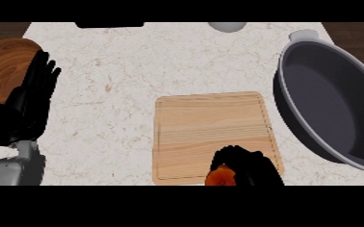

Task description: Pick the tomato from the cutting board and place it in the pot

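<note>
Marbled surface (128, 77) is carrying one cutting board (210, 125) and one pot (313, 94); right hand (252, 168) is curling its fingers (231, 154) round one tomato (221, 177).

One board (213, 130), one tomato (220, 177), one pot (323, 101). Two hands: left hand (32, 96) and right hand (250, 166). One round wooden piece (16, 62) at the left edge; one pale round thing (227, 26) and one black thing (110, 24) at the far edge.
</note>
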Controlling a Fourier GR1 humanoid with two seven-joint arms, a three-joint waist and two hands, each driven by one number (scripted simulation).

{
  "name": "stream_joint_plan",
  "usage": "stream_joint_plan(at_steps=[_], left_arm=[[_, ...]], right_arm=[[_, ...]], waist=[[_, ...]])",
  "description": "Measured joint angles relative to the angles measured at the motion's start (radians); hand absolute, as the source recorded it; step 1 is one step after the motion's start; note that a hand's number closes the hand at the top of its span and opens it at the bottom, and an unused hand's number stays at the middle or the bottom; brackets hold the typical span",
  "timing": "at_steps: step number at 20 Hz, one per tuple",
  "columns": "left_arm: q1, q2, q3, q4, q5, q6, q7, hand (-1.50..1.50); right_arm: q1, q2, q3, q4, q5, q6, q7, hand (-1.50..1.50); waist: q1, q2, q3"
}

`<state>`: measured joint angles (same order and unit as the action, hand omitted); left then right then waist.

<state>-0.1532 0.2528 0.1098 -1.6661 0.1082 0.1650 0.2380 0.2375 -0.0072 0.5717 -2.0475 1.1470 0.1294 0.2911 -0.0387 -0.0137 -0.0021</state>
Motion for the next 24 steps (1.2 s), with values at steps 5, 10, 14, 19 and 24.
stream_joint_plan(at_steps=[5, 10, 14, 19, 24], left_arm=[[-0.006, 0.000, 0.003, 0.003, 0.008, -0.010, -0.002, 0.00], [-0.033, -0.008, -0.002, 0.014, 0.002, -0.009, 0.006, 0.00], [-0.055, -0.004, 0.005, 0.037, 0.006, -0.023, 0.003, 0.00], [-0.046, 0.002, 0.017, 0.024, 0.013, -0.035, 0.002, 0.00], [-0.048, -0.010, 0.009, 0.039, 0.002, -0.035, -0.014, 0.00]], right_arm=[[0.015, 0.005, 0.017, -0.240, 0.073, -0.076, 0.142, 1.50], [-0.021, 0.007, -0.032, -0.336, 0.120, -0.072, 0.241, 1.50], [-0.090, 0.007, -0.162, -0.341, 0.115, -0.041, 0.262, 1.50], [-0.139, -0.005, -0.347, -0.311, 0.035, -0.038, 0.226, 1.50], [-0.224, -0.018, -0.567, -0.238, -0.188, -0.025, 0.179, 1.50]], waist=[[0.010, 0.004, 0.001], [0.023, 0.009, 0.001], [0.031, 0.013, 0.002], [0.037, 0.014, 0.003], [0.038, 0.016, 0.003]])
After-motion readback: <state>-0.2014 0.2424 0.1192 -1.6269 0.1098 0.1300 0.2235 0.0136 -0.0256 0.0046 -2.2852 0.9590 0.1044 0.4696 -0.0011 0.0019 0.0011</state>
